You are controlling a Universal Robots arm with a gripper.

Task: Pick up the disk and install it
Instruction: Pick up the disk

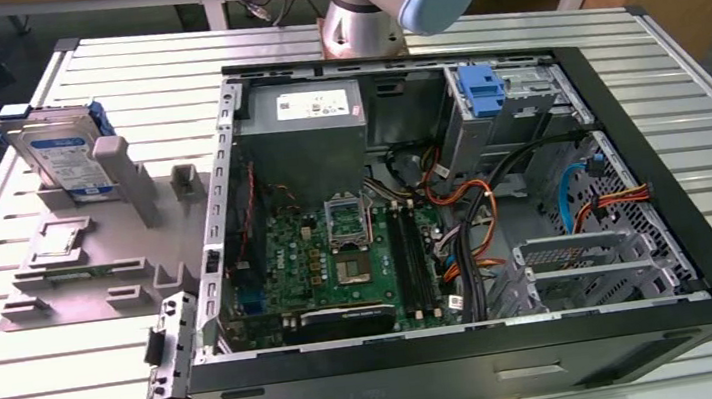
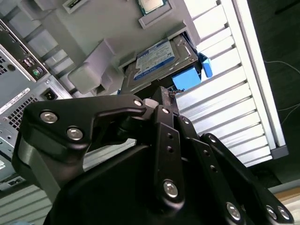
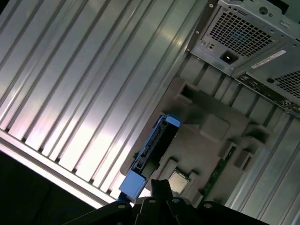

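The disk (image 1: 62, 157) stands on edge in a grey holder (image 1: 84, 281) on the table, on the exterior view's left, beside the open computer case (image 1: 480, 346). It is silver-grey with a white-and-blue label and blue rails. Both wrist views look down on the disk (image 2: 159, 56) (image 3: 150, 145) from some height. My gripper (image 2: 157, 101) (image 3: 160, 185) hangs above it, apart from it, shut with nothing held. The arm's base (image 1: 368, 7) stands behind the case.
Inside the case sit a grey power-supply box (image 1: 303, 110), a blue plastic bracket (image 1: 485, 94), the green mainboard (image 1: 335, 252) and bundled cables (image 1: 475, 236). A processor chip (image 3: 178, 180) lies on the holder. The ribbed metal table (image 1: 688, 51) runs all around.
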